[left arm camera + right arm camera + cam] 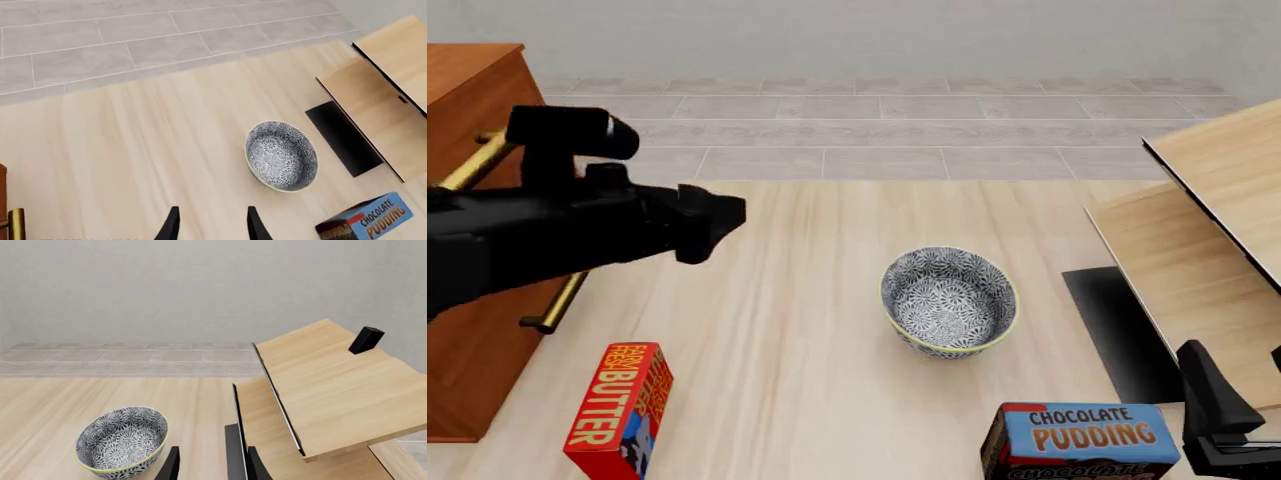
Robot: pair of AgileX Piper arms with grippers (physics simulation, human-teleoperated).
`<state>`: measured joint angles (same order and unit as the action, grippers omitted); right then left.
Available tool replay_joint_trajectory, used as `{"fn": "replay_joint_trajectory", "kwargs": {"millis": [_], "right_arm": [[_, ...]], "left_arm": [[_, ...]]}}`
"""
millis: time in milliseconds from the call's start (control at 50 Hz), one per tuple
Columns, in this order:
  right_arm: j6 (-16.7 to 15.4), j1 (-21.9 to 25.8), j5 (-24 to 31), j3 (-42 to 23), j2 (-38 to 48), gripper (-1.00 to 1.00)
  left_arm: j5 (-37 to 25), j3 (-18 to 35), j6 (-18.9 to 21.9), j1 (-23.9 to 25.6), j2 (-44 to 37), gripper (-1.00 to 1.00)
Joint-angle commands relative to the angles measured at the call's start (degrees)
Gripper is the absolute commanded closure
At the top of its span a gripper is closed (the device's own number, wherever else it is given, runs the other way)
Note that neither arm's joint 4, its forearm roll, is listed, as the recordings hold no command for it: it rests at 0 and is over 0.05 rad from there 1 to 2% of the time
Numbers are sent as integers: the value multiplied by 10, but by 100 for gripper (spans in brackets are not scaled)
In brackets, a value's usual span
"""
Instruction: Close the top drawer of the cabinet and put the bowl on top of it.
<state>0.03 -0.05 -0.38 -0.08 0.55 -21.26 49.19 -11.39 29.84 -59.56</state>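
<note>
The bowl point(949, 300) sits upright on the table point(801, 380), well apart from the cabinet point(474, 250) at the left edge. The left claw point(210, 225) hangs released above the table, fingers spread, probably to approach it; the right claw point(212, 465) waits low beside the pudding box point(1081, 440), also released.

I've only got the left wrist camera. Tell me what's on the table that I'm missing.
Observer: A red butter box stands near the front edge, just in front of the cabinet.
Operator: Give me the right hand's position.
Observer: The right hand is low at the right, beside the pudding box, open and empty.
Operator: Report the cabinet's handles.
Observer: Two brass handles show on its front, an upper handle above the left arm and a lower handle below it.
</note>
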Motion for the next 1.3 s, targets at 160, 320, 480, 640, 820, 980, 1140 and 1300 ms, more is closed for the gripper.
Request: {"fn": "replay_joint_trajectory", "kwargs": {"millis": [160,320,480,640,820,980,1140,1300], "right_arm": [[0,0,1,0,-1,-100],[0,0,1,0,-1,-100],[0,0,1,0,-1,-100],[0,0,1,0,-1,-100],[0,0,1,0,-1,-100],[0,0,1,0,-1,-100],[0,0,1,0,-1,-100],[0,0,1,0,-1,-100]], "left_arm": [[-20,38,-74,39,-106,-100],[-19,46,-89,46,-139,-100],[-27,73,-162,73,-159,-100],[-25,89,-195,87,-172,-100],[-6,97,-227,89,-195,-100],[2,108,-230,77,-215,-100],[22,105,-230,67,-237,-100],[37,111,-238,61,-256,-100]]}}
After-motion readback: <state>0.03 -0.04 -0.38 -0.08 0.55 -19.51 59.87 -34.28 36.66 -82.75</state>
